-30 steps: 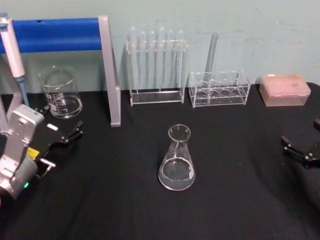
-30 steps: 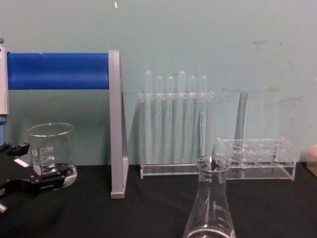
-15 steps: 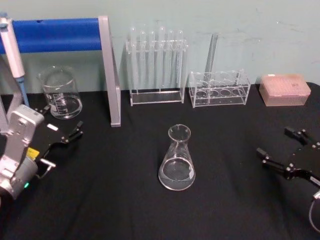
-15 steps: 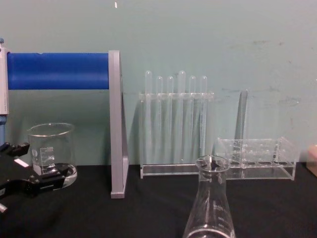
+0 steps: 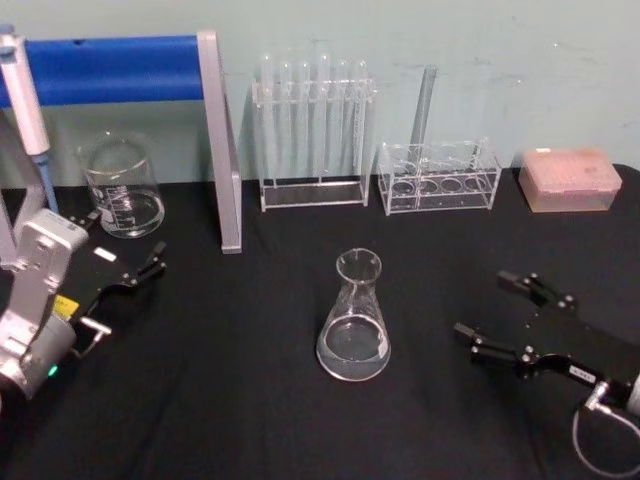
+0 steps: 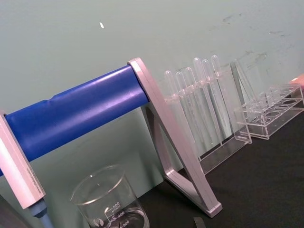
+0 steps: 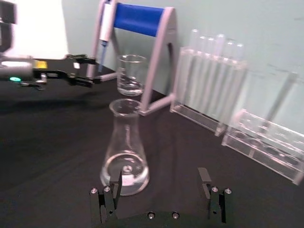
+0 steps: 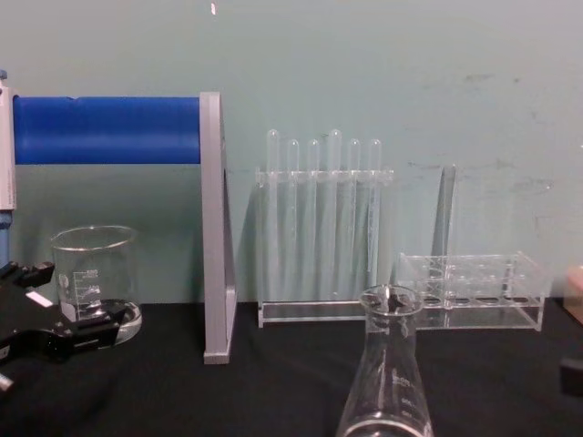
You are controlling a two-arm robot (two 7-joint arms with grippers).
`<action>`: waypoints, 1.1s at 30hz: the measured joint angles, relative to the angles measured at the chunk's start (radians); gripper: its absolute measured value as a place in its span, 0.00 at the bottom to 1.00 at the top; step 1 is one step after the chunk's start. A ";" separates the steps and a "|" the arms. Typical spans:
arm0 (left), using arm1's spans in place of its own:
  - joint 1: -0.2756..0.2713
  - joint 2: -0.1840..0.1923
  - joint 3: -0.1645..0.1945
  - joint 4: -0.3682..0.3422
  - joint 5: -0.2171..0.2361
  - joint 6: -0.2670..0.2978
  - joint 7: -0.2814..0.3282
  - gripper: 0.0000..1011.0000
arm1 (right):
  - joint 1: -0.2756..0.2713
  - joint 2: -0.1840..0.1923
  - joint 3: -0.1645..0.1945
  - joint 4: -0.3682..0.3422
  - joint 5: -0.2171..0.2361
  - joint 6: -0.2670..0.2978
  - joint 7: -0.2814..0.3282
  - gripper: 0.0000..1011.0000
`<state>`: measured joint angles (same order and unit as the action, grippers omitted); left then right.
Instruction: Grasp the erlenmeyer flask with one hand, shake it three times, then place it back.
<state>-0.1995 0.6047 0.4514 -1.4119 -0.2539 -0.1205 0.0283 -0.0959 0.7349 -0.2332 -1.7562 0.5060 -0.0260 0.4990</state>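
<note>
Currently the erlenmeyer flask stands upright on the black table, just ahead of the right hand, whose jaws gape wide and point at it without touching. From that wrist the flask lines up with one finger rather than the middle of the gap. Closing from here could, I judge, nudge the glass over, or pinch only its sloping wall so that it slips when shaken. The left hand sits well apart beside the beaker, jaws parted.
</note>
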 joint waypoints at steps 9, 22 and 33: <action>0.000 0.000 0.000 0.000 0.000 0.000 0.000 0.99 | 0.073 -0.028 -0.053 0.043 0.010 0.012 0.078 0.99; 0.000 0.000 0.000 0.000 0.000 0.000 0.000 0.99 | 0.202 -0.086 -0.146 0.131 0.004 0.041 0.114 0.99; 0.000 0.000 0.000 0.000 0.000 0.000 0.000 0.99 | 0.300 -0.144 -0.210 0.214 -0.014 0.066 0.115 0.99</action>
<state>-0.1995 0.6047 0.4514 -1.4120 -0.2539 -0.1206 0.0283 0.2039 0.5911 -0.4437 -1.5422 0.4922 0.0396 0.6139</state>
